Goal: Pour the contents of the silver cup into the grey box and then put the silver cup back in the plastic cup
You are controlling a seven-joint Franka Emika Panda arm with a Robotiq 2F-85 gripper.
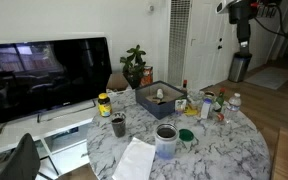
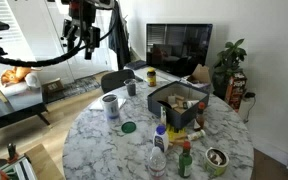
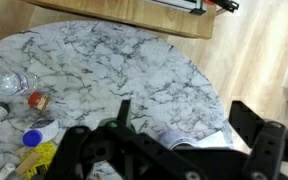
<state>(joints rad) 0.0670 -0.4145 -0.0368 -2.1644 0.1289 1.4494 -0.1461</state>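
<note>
Silver cup sits nested in plastic cup; end effector, spread apart far above, could lift both together

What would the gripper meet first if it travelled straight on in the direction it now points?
Probably the marble table, near its edge: the open gripper hangs high and points down. A pale object between its jaws in the wrist view might come first; depth is unclear.
</note>
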